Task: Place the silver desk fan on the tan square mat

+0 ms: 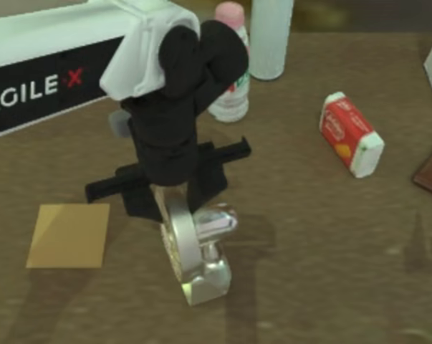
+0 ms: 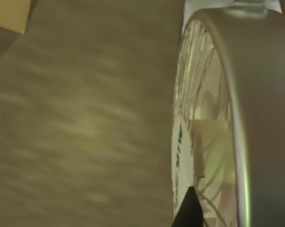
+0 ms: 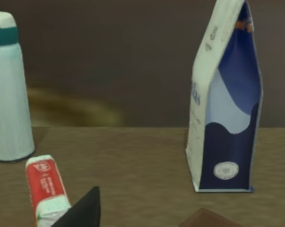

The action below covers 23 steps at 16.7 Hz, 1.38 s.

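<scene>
The left tool (image 1: 174,204) sits directly over the fan (image 1: 198,247), at its disc-shaped head; it grips the fan. The fan hangs above the surface (image 1: 323,265), just right of the tan mat (image 1: 69,235), so the carry goes leftward.
</scene>
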### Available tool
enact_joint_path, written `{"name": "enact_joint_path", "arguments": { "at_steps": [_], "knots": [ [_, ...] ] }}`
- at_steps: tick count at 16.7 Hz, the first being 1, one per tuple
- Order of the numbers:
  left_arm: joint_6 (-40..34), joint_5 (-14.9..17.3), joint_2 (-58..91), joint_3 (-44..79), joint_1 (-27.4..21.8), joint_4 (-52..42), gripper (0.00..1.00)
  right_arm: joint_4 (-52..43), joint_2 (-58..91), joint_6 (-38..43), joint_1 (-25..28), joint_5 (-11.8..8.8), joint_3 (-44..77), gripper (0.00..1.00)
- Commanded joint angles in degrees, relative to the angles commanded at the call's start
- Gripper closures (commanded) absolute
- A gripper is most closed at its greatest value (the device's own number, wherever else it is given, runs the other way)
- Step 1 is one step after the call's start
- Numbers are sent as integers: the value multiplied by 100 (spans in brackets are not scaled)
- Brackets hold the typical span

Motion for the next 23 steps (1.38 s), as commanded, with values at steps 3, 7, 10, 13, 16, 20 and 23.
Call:
{"name": "enact_joint_path", "arguments": {
  "at_steps": [3,7,10,13,16,20,23],
  "knots": [
    [0,0,0,0,0,0,100,0,0,0,0,0,0,0],
    [6,0,-5,5,4,-2,100,0,0,0,0,0,0,0],
    [-1,1,-1,245,18,-243,100,0,0,0,0,0,0,0],
    [-12,0,-10,801,73,-831,100,0,0,0,0,0,0,0],
    [-6,0,-40,1093,107,-1124,100,0,0,0,0,0,0,0],
    [-11,-1,-28,1075,86,-1112,100,0,0,0,0,0,0,0],
    [-403,-2,-126,951,342,-1118,100,0,0,0,0,0,0,0]
  ]
}}
